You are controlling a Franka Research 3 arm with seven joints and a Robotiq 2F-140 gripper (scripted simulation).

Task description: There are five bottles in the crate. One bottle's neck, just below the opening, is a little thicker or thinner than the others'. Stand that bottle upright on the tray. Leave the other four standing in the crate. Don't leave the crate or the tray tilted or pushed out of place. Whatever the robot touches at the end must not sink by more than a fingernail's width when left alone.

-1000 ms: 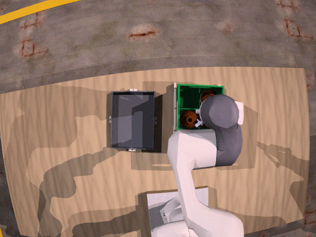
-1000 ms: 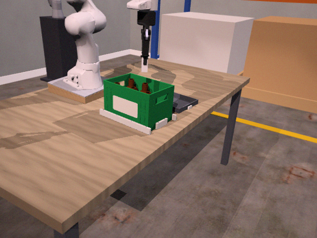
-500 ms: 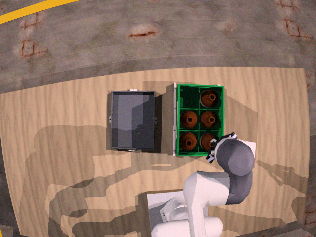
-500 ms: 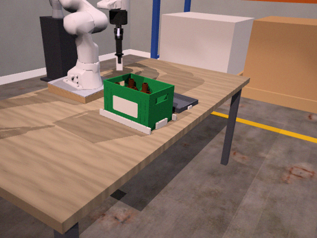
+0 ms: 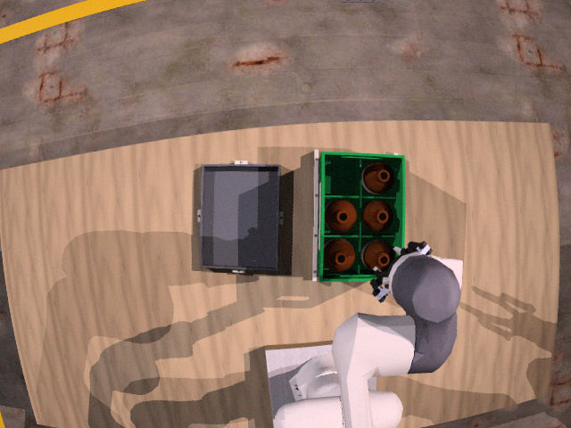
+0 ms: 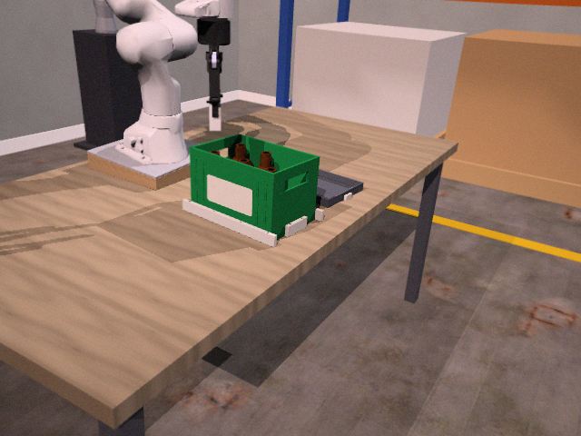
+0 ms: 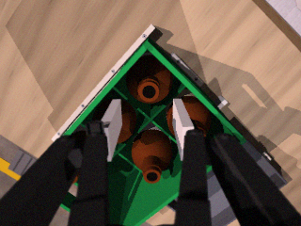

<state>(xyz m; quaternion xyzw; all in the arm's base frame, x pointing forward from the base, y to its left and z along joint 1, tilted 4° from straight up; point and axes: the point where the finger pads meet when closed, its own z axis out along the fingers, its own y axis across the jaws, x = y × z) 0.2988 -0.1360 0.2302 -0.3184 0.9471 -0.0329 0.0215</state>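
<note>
While the hand [image 7: 147, 123] hangs part-open and empty, the wooden table [image 6: 141, 282] stands on stained concrete floor [image 6: 422, 366] — shadow-streaked.

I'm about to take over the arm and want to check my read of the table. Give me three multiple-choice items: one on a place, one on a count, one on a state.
1. Which cell of the crate has no bottle, seen from the top camera?
A. top left
B. middle right
C. bottom left

2. How many bottles stand in the crate?
A. three
B. four
C. five

3. How is the gripper set?
A. shut tight on nothing
B. partly open, holding nothing
C. clamped on a bottle neck

Answers:
1 A: the top-left cell shows only dark green floor.
2 C: five brown bottles fill the other cells, the tray holds none.
3 B: the wrist camera shows the two pale pads apart with nothing between them, above the crate.
</note>
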